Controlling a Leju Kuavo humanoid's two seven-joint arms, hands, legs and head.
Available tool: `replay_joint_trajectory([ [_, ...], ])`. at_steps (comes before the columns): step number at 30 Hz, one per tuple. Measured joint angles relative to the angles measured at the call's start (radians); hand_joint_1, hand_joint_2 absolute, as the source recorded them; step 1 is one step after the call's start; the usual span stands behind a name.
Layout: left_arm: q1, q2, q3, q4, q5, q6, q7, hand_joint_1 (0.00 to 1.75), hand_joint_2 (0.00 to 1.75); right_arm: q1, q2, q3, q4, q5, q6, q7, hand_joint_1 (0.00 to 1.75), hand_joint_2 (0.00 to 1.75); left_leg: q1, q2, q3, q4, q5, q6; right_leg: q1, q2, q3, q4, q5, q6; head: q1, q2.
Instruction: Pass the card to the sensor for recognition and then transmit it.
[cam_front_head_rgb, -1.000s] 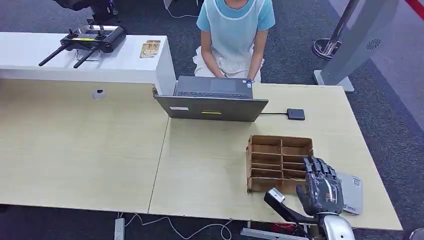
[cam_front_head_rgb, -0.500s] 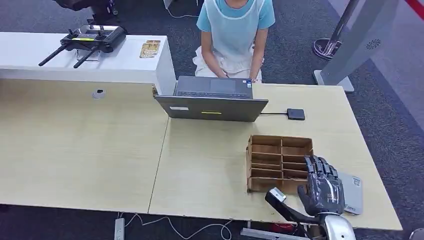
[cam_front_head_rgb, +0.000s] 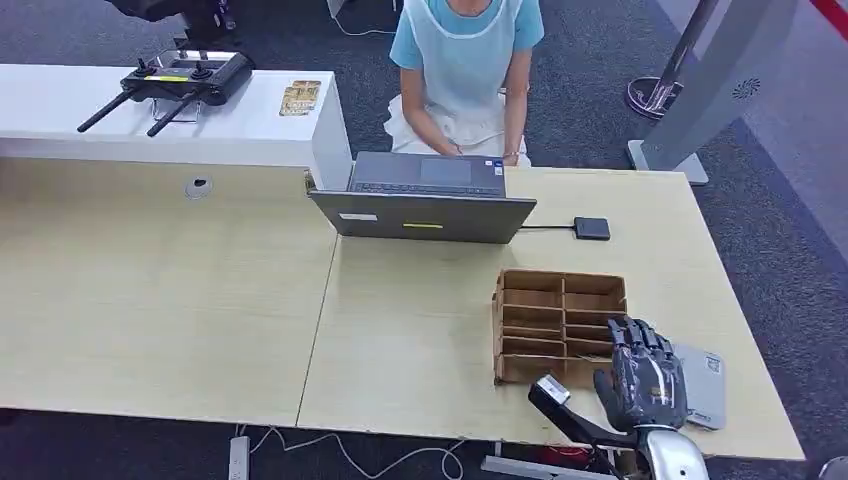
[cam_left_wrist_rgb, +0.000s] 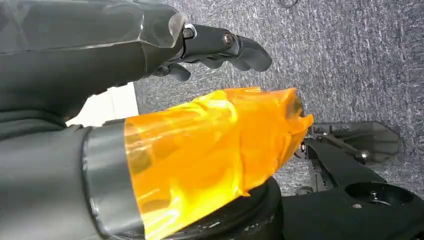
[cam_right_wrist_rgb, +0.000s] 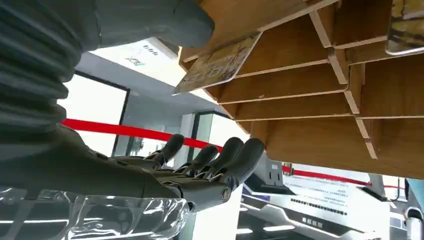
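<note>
A wooden slotted card box (cam_front_head_rgb: 558, 283) stands on the table near the front right. My right hand (cam_front_head_rgb: 645, 380) hovers at its near right corner, fingers spread. In the right wrist view a card (cam_right_wrist_rgb: 218, 62) sticks out of one slot of the box (cam_right_wrist_rgb: 300, 100); my thumb (cam_right_wrist_rgb: 150, 20) lies close to the card's corner, while the fingers (cam_right_wrist_rgb: 210, 162) stretch out apart from it, holding nothing. A small black sensor pad (cam_front_head_rgb: 591, 228) lies beyond the box, cabled to the laptop. My left hand (cam_left_wrist_rgb: 215, 45) hangs over carpet, loosely spread and empty.
A grey flat device (cam_front_head_rgb: 706, 385) lies right of my right hand by the table's front edge. A laptop (cam_front_head_rgb: 425, 200) stands at the table's far side with a person (cam_front_head_rgb: 465, 60) seated behind it. A remote controller (cam_front_head_rgb: 185, 78) sits on the white counter (cam_front_head_rgb: 100, 125).
My right hand has shifted only very slightly by the box's corner. The person behind the laptop has moved a little.
</note>
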Motion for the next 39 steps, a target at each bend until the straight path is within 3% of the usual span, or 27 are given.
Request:
replay_joint_trajectory([
  [2, 0.0, 0.0, 0.002, 0.0, 0.0, 0.0, 0.0, 0.0, 0.0, 0.0, 0.001, 0.0, 0.0, 0.0, 0.0, 0.0, 0.89, 1.75, 0.0, 0.0, 0.0, 0.0, 0.0, 0.0, 0.0, 0.0, 0.0, 0.0, 0.0, 0.0, 0.0, 0.0],
  [3, 0.0, 0.0, 0.003, 0.0, 0.0, 0.0, 0.0, 0.0, 0.0, 0.0, 0.002, 0.0, 0.0, 0.0, 0.001, -0.001, 1.1, 1.75, 0.0, 0.0, 0.0, 0.0, 0.0, 0.0, 0.0, 0.0, 0.0, 0.0, 0.0, 0.0, 0.0, 0.0],
  [5, 0.0, 0.0, 0.003, 0.0, 0.0, 0.0, 0.0, 0.0, 0.0, 0.0, 0.003, 0.0, 0.0, 0.0, 0.002, -0.003, 1.1, 1.75, 0.0, 0.0, 0.0, 0.0, 0.0, 0.0, 0.0, 0.0, 0.0, 0.0, 0.0, 0.0, 0.0, 0.0],
  [6, 0.0, 0.0, 0.003, 0.0, 0.0, 0.0, 0.0, 0.0, 0.0, 0.0, 0.005, 0.0, 0.0, 0.0, 0.002, -0.004, 1.22, 1.75, 0.0, 0.0, 0.0, 0.0, 0.0, 0.0, 0.0, 0.0, 0.0, 0.0, 0.0, 0.0, 0.0, 0.0],
  [17, 0.0, 0.0, 0.003, 0.0, 0.0, 0.0, 0.0, 0.0, 0.0, -0.001, 0.013, -0.001, 0.0, 0.001, 0.003, -0.007, 1.22, 1.75, 0.0, 0.0, 0.0, 0.0, 0.0, 0.0, 0.0, 0.0, 0.0, 0.0, 0.0, 0.0, 0.0, 0.0],
  [31, 0.0, 0.0, 0.003, 0.0, 0.0, 0.0, 0.0, 0.0, 0.0, -0.003, 0.017, -0.005, 0.0, 0.002, 0.003, -0.01, 1.43, 1.75, 0.0, 0.0, 0.0, 0.0, 0.0, 0.0, 0.0, 0.0, 0.0, 0.0, 0.0, 0.0, 0.0, 0.0],
  [39, 0.0, 0.0, 0.003, 0.0, 0.0, 0.0, -0.002, 0.0, 0.0, -0.012, 0.019, -0.01, 0.0, -0.002, 0.001, -0.028, 1.45, 1.75, 0.0, 0.0, 0.0, 0.0, 0.0, 0.0, 0.0, 0.0, 0.0, 0.0, 0.0, 0.0, 0.0, 0.0],
])
